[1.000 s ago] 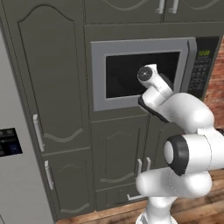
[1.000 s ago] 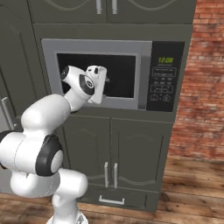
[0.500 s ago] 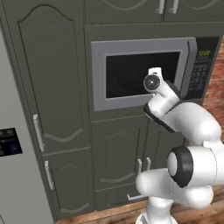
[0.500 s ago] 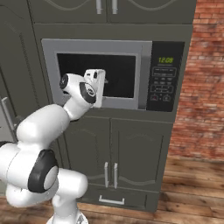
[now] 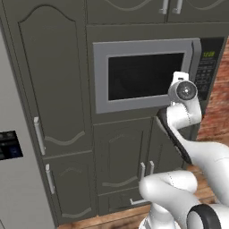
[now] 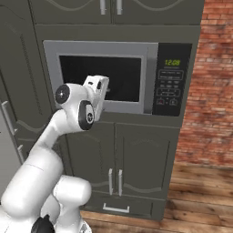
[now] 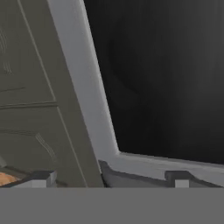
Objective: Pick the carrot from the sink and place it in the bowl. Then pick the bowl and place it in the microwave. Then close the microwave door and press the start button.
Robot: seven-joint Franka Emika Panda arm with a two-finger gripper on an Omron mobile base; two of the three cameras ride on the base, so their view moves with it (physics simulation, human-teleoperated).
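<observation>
1 open gripper just before the microwave door.

Microwave built into dark cabinetry.

The left base view looks from behind and left of the arm, forward and down at the cabinet wall, taking the microwave at an angle from its left. The right base view faces the same wall from the arm's right, nearly square to the microwave door and keypad. Both share the microwave and the cabinets beneath it. The hand view sits very close to the door, rolled, at a corner of its window frame.
</observation>
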